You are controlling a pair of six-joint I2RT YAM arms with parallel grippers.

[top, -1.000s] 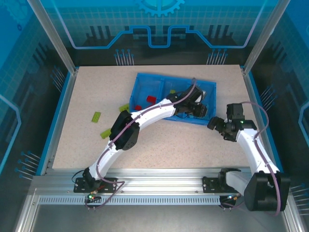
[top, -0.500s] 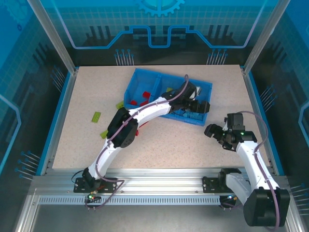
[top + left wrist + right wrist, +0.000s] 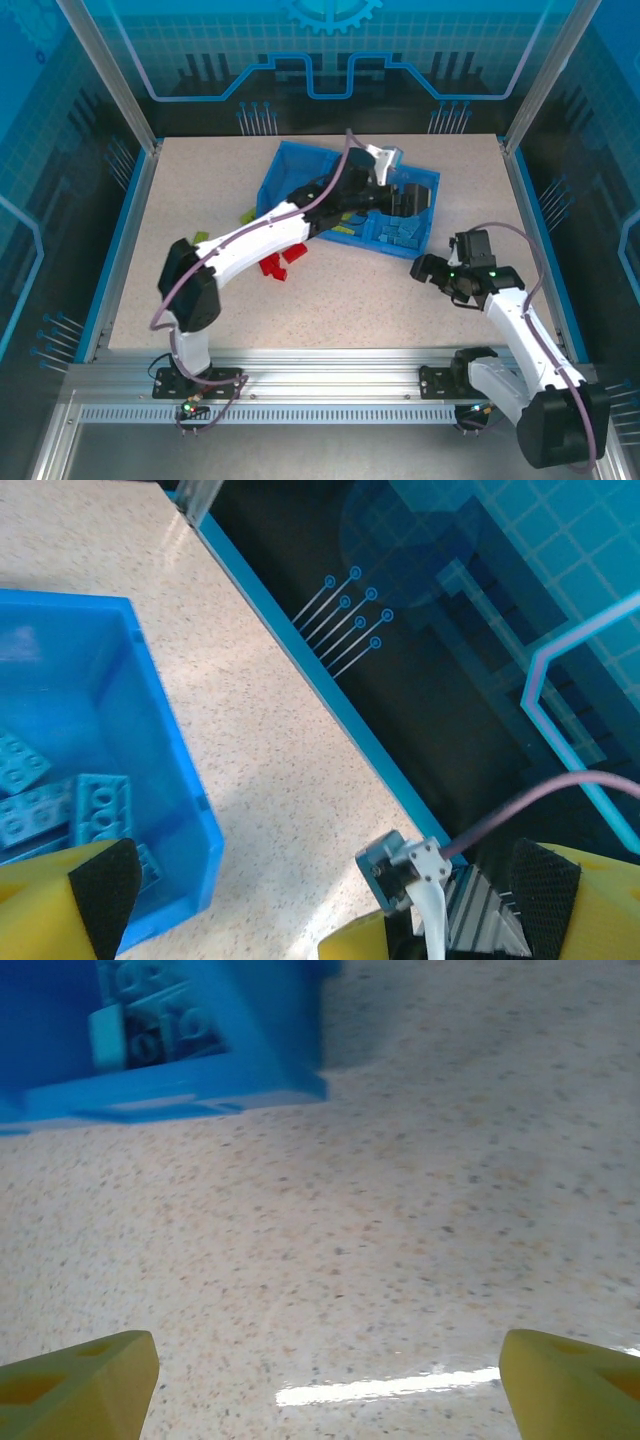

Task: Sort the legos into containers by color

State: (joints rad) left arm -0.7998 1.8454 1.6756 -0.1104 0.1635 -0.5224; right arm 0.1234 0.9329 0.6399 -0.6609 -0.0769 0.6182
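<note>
right gripper [image 3: 320, 1390]: jaws apart, empty, over the table [image 3: 350, 300] near the tray [image 3: 267, 195] corner
red legos [image 3: 272, 265]: loose on table beside tray
blue legos [image 3: 395, 232]: in tray's right compartment
left gripper [image 3: 405, 198]: spread wide, empty, above that compartment

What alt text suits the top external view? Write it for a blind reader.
The left end effector, open, hangs above the right compartment of the blue tray, where blue bricks lie. The right end effector, open, hangs over bare table; red bricks lie beside the tray.
</note>
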